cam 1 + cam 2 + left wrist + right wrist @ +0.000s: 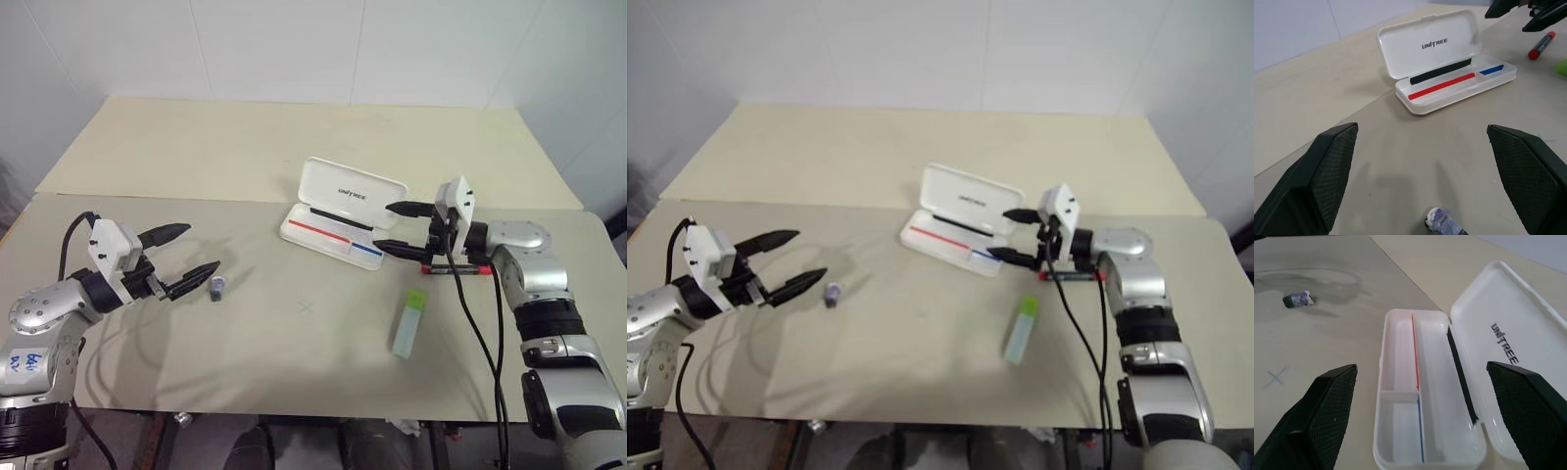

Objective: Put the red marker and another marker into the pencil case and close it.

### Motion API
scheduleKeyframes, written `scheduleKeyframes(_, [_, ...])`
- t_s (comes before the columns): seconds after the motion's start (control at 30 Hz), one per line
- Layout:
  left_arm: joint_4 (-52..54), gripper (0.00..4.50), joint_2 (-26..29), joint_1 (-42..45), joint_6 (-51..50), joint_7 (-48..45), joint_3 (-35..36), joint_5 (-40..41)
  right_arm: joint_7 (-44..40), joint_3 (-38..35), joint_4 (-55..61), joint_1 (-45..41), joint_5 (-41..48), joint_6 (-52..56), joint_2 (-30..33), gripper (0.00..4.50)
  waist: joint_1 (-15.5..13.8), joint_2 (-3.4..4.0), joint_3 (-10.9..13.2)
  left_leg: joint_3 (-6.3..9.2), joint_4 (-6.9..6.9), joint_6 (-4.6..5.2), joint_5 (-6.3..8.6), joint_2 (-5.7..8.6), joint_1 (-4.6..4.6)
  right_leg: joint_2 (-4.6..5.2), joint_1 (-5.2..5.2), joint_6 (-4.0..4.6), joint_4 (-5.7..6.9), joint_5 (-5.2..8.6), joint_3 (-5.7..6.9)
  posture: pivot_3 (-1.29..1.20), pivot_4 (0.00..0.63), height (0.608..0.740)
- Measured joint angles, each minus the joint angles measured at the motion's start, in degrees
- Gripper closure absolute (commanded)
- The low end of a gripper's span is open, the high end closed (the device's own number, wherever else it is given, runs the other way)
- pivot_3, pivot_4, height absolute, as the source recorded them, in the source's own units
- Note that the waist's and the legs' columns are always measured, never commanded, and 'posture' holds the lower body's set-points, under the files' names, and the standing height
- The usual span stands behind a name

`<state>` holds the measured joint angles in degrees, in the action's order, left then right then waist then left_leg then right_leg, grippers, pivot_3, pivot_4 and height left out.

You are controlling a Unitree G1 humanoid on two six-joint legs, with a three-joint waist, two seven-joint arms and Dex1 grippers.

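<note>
Both grippers are seen with their fingers spread wide, and nothing is held by either one: the right gripper (pixel 401 227) is placed just beside the right end of the pencil case (pixel 343 212), pointing toward it, and the left gripper (pixel 183 257) is kept well apart from the case, on the left part of the table (pixel 245 147). The pencil case is found near the middle of the table, with its lid raised at the back; the dark lettering is seen on the inside of the lid, and a red and blue stripe is seen along the tray, which is divided into compartments with nothing inside. The red marker (pixel 457 268) is laid flat on the table, partly hidden behind the right gripper and its cable. The pale green marker (pixel 409 322) is laid on the table nearer to the robot than the red one, with its brighter cap turned toward the case. A small grey-blue object (pixel 217 288) is seen on the table close to the tips of the left gripper.
</note>
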<state>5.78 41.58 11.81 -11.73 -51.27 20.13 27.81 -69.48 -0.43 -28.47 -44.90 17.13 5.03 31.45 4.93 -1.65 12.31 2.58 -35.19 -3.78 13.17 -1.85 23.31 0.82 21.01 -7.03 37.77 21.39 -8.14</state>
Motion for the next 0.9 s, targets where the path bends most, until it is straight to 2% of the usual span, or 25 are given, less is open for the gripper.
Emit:
scheduleKeyframes(0.27, [-0.4, 0.00, 0.9, 1.0, 0.9, -0.8, 0.0, -0.2, 0.2, 0.3, 1.2, 1.9, -0.3, 0.2, -0.7, 0.01, 0.0, 0.00, 0.0, -0.01, 0.00, 0.00, 0.00, -0.03, 0.01, 0.07, 0.01, 0.00, -0.01, 0.00, 0.00, 0.00, 0.150, 0.740])
scheduleKeyframes(0.5, [0.5, 0.00, 0.7, 0.5, 0.7, -0.2, 0.3, 0.2, 1.7, 4.0, 3.0, -0.5, -4.8, 2.8, 0.1, 0.01, 0.0, 0.00, 0.0, 0.00, -0.01, -0.02, -0.02, -0.03, 0.00, -0.02, 0.05, 0.00, 0.06, 0.00, -0.01, 0.00, 0.150, 0.740])
scheduleKeyframes(0.9, [3.2, 0.00, 0.1, -3.8, -0.9, -0.1, 3.7, 3.5, 2.0, 13.7, 13.6, -1.3, -9.4, 21.1, 1.1, 0.01, -0.1, -0.01, 0.0, 0.02, -0.01, -0.02, -0.01, -0.03, 0.05, 0.09, 0.14, 0.02, 0.08, 0.01, -0.03, 0.00, 0.150, 0.740])
